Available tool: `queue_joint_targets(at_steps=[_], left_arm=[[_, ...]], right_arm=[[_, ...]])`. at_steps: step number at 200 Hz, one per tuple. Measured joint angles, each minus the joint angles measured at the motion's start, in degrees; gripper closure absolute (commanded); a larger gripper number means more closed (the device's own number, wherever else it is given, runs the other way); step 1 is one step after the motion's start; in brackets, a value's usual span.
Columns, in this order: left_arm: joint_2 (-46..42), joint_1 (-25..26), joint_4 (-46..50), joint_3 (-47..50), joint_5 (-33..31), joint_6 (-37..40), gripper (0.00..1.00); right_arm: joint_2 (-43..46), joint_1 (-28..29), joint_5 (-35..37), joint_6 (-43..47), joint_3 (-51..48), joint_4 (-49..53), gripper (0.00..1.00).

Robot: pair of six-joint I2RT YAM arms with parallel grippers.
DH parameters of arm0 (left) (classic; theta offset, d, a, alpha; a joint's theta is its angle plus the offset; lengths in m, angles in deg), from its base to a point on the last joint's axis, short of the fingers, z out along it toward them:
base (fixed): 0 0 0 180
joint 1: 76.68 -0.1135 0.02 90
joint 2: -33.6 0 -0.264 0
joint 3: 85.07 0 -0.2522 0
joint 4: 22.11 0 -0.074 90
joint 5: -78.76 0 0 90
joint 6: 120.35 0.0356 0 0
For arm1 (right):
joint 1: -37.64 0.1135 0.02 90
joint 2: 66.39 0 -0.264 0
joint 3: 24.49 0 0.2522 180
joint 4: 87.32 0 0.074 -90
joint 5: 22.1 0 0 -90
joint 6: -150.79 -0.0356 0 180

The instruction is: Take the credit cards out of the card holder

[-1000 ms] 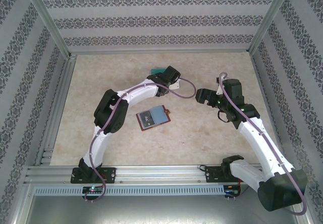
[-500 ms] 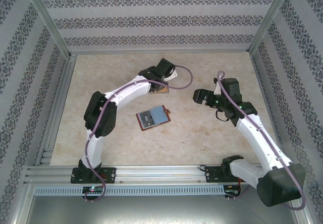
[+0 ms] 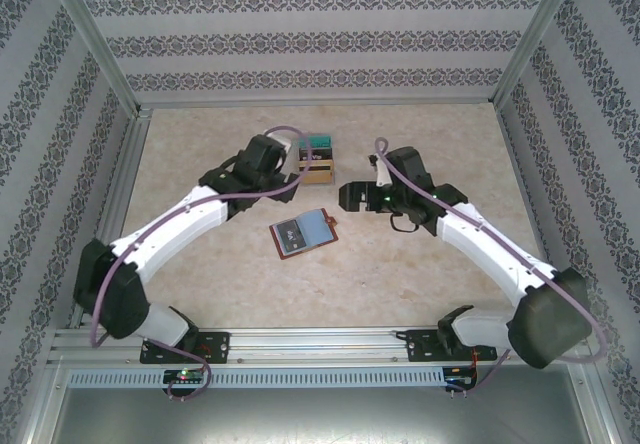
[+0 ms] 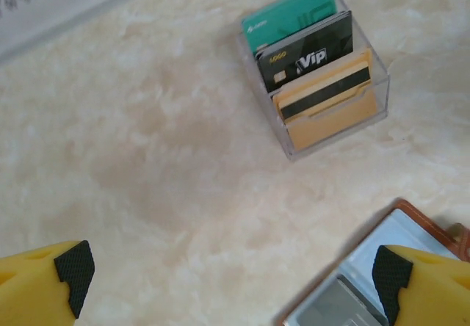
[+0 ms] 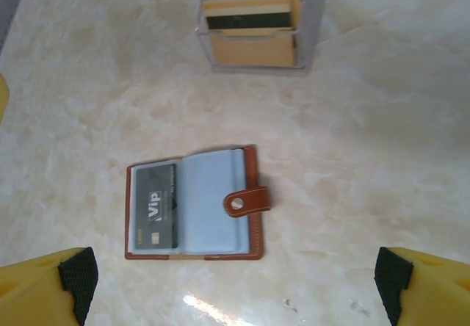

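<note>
Your left gripper has pulled back from the clear box, and your right gripper has swung in toward the card holder, which lies open mid-tabletop. Both sets of fingers are spread and empty, so another extraction looks due. One dark card shows in the holder; you can't tell whether the blue-grey sleeves hide more.

Open card holder, dark card inside

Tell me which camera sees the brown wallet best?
The right wrist view: the card holder lies whole and open, with its dark card and snap tab clear. The top external view shows it small; the left wrist view catches one corner.
</note>
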Motion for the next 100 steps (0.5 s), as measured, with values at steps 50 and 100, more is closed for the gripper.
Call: queue_joint_targets(at_steps=[50,100], left_arm=[[-10.82,-1.16,-0.35,12.28,5.14,-16.74,0.34],[-14.25,-3.13,-3.78,24.04,13.20,-31.98,0.85]], right_arm=[[-8.13,5.38,-1.90,-1.22,3.41,-2.80,0.33],[-16.52,7.34,-7.10,-4.31,6.64,-4.85,0.57]])
